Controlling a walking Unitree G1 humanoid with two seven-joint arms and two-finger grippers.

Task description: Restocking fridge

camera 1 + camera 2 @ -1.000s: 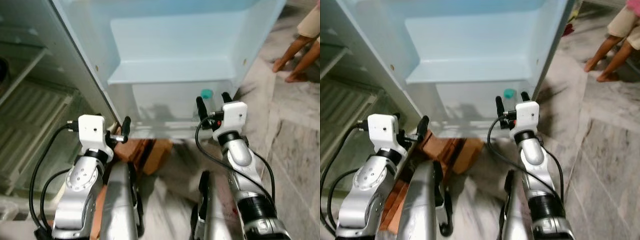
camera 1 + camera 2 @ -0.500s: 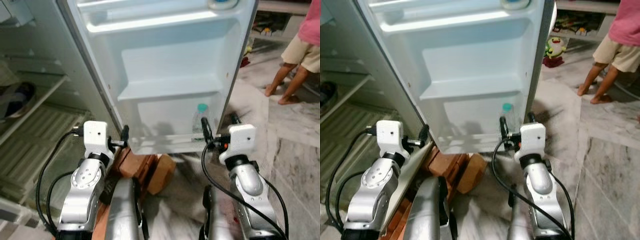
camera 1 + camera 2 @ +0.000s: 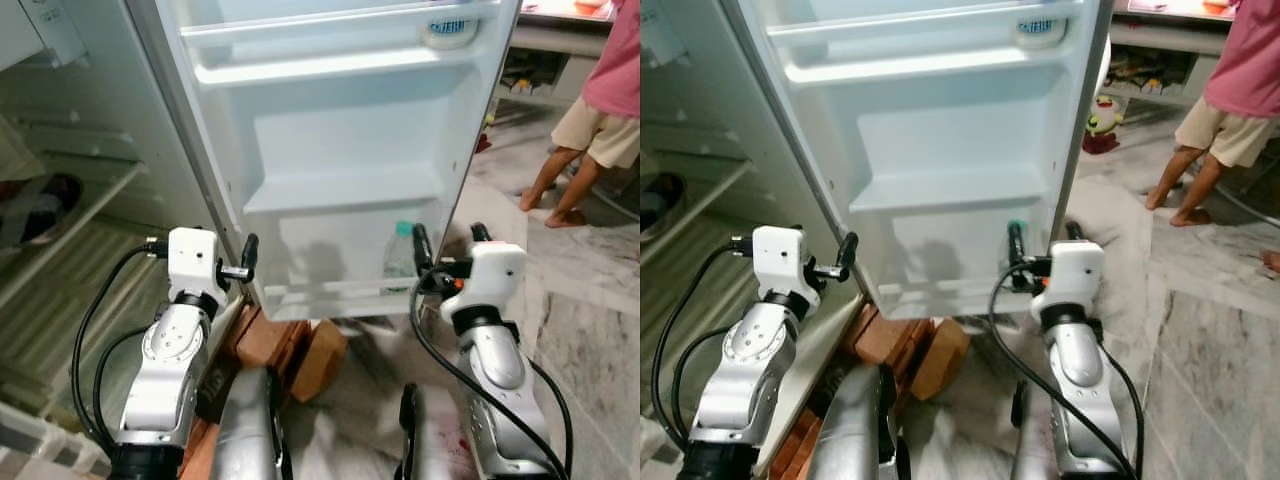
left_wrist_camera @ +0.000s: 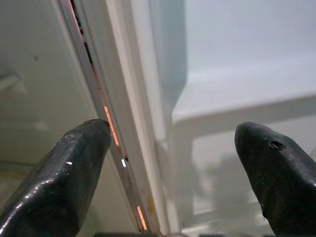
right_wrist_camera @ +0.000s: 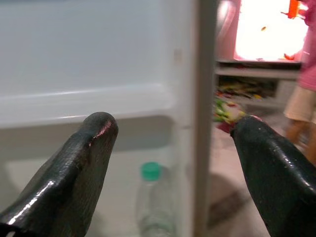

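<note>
The fridge door [image 3: 340, 140] stands open in front of me, white inside with several shelves. A clear bottle [image 3: 400, 255] with a green cap stands at the right end of its bottom shelf. My right gripper [image 3: 448, 232] is open, held up just before the door's outer edge. In the right wrist view the bottle [image 5: 153, 202] is seen beyond and between the fingers. My left gripper [image 4: 173, 136] is open at the hinge side of the door, one of its fingers [image 3: 249, 258] close to the door's edge. Neither gripper holds anything.
A person [image 3: 600, 110] stands barefoot on the marble floor at the right. Brown bricks [image 3: 300, 345] lie under the door. The fridge cabinet with wire shelves [image 3: 60, 290] and a dark bowl [image 3: 40, 205] is at the left. A round tub [image 3: 448, 30] sits in an upper door shelf.
The camera has tilted up, so more of the door and its upper shelves show. Both grippers stay open and empty before the door's lower shelf.
</note>
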